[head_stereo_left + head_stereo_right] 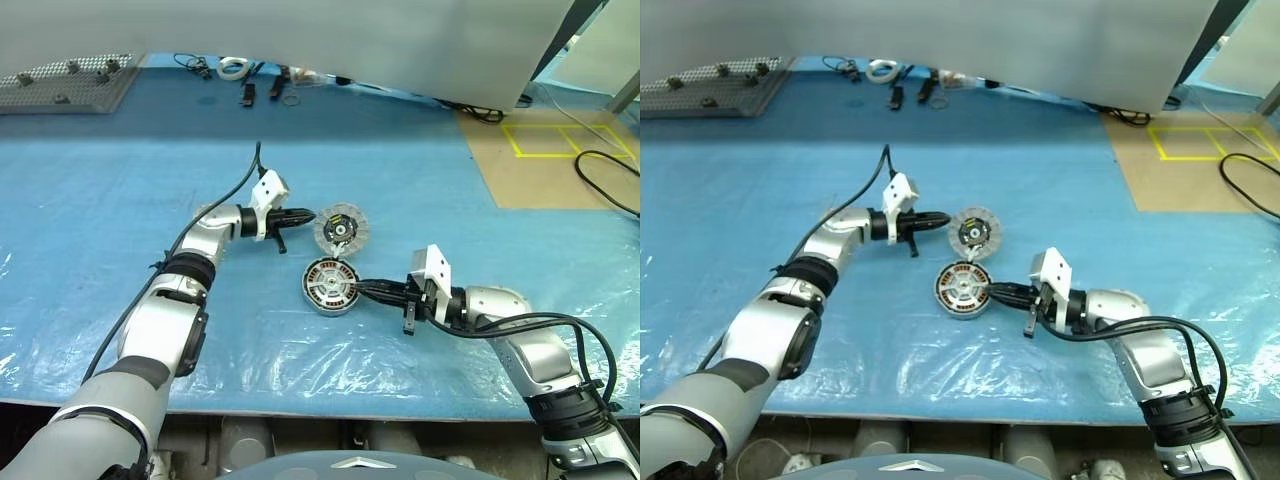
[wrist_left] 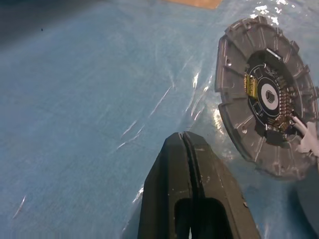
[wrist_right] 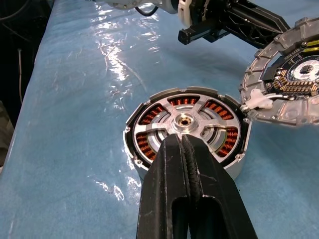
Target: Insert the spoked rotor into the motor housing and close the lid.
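Both pincers have their black fingers pressed together on nothing. The left gripper [image 1: 303, 216] lies level just beside the lid, its tapered tip pointing at the lid's rim; the right gripper [image 1: 362, 288] reaches in from the other side, its tip at the motor housing, almost over its hub in the right wrist view.

The table [image 1: 90, 200] is covered in a blue sheet under clear, wrinkled, glossy plastic film that catches the light in streaks. At its far edge stands a grey perforated metal plate [image 1: 60, 85] with pegs, and a few small dark bits and a white ring lie nearby.

The motor housing [image 3: 187, 129] is a round, shallow silver-grey casing, flat on the sheet near the table's middle. Copper-brown windings show through the gaps between the broad silvery spokes of the spoked rotor [image 3: 185, 121], which sits inside it around a small bright hub.

The lid [image 2: 266, 94], a ribbed grey disc with a dark circuit-like centre and gold contacts, lies just behind the housing, almost touching it.
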Motion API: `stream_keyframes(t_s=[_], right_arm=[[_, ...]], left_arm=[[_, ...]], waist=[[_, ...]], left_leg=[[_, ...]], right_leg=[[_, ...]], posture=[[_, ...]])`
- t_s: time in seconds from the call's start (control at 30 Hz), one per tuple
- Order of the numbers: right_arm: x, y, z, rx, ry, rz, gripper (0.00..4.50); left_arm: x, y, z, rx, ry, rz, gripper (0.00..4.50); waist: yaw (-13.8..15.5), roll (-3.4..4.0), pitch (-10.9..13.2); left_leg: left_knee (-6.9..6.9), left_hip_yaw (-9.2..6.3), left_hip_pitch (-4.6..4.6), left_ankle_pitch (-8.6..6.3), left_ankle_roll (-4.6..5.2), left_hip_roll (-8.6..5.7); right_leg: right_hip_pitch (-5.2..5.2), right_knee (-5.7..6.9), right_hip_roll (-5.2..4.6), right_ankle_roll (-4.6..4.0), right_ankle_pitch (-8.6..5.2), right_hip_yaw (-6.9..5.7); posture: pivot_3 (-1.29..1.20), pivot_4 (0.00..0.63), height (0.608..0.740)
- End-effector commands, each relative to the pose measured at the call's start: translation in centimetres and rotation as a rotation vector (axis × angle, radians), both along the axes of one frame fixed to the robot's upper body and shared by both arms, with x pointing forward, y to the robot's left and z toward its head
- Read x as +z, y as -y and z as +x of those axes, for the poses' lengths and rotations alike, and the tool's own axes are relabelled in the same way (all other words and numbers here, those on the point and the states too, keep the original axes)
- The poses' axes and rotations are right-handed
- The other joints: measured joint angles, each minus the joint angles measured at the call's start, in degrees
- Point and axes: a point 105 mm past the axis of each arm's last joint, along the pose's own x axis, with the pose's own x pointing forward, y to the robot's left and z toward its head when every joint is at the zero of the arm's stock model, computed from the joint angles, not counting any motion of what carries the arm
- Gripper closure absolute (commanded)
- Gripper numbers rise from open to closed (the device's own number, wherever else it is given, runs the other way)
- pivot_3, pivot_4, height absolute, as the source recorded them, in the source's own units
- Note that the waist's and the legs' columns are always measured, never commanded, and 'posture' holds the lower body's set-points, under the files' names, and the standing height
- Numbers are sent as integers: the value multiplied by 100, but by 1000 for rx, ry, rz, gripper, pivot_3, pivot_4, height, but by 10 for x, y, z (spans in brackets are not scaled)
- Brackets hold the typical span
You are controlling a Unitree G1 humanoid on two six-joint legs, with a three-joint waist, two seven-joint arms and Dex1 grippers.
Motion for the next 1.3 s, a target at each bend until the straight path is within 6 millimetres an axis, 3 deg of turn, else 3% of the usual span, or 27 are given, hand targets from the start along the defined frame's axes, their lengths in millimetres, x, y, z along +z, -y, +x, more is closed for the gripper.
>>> stream_keyframes(t_s=[0.03,0.17,0.43,0.63,1.0,1.3], right_arm=[[10,2,-4,2,50,7,4500],[9,3,-7,-8,49,8,4500],[10,-2,-16,10,45,-4,4500],[11,-1,-26,8,42,-20,4500],[14,-6,-29,-7,51,-33,4500],[12,-6,-27,-21,53,-37,4500]], left_arm=[[26,-9,8,7,40,-32,4451],[32,-10,15,59,67,-46,4451],[29,39,11,-2,17,-98,4451],[34,59,13,2,12,-94,4451],[21,73,-12,-267,48,133,4451],[58,82,-24,-450,154,77,4451]], waist=[[9,-2,1],[39,-3,1],[139,-7,4],[114,-11,7],[129,-13,8],[129,-21,13]], left_leg=[[0,0,0,-1,-2,0],[0,0,6,-10,-16,-2],[6,-1,-1,-9,-15,-5],[1,-4,1,-10,-17,-7],[-9,-6,3,-11,-17,-26],[-13,-5,3,-11,-17,-34]], right_leg=[[0,0,0,0,0,0],[5,0,-1,1,1,-1],[8,-2,-15,3,2,-1],[8,-5,-14,6,3,-1],[8,-13,-28,16,8,-3],[8,-14,-50,16,8,-4]], posture=[[0,150,740],[0,150,740],[0,150,740],[0,150,740],[0,150,740],[0,150,740]])
